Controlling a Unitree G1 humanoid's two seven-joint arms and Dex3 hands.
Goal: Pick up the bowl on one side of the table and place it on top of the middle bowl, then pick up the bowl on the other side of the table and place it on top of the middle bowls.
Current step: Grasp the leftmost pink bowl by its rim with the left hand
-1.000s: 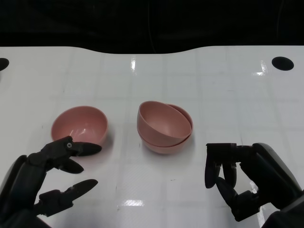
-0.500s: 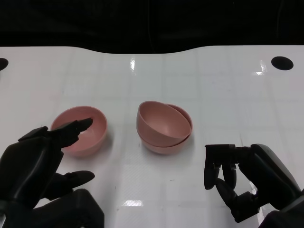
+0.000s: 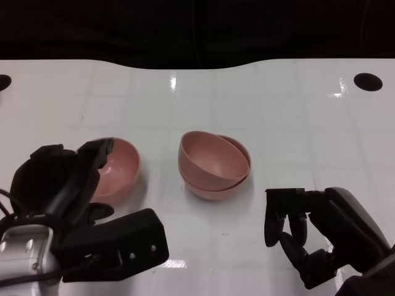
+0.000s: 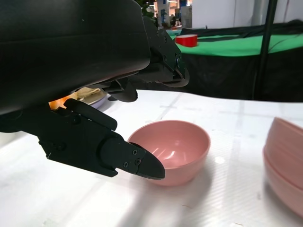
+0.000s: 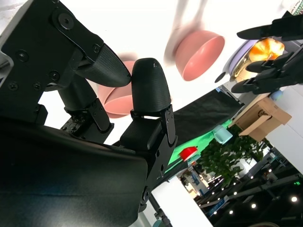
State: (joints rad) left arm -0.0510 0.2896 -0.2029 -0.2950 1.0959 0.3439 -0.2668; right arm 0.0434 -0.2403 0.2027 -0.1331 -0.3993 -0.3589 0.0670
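1. White table (image 3: 278,111) carries the stacked middle bowls (image 3: 215,165) at centre; your target, the side bowl (image 3: 117,168), sits at nine o'clock from them.
2. Left hand (image 3: 58,182) hovers over its near rim, fingers (image 4: 137,163) spread — close them on the rim, then lift straight up.
3. Right hand (image 3: 308,231) waits at five o'clock, fingers loosely curled, empty.

Pink bowls: three are showing — a single bowl (image 3: 117,168) sitting left, a stacked pair (image 3: 214,165) sitting centre.
Black hands: two are showing — left hand (image 3: 58,182), right hand (image 3: 308,231).
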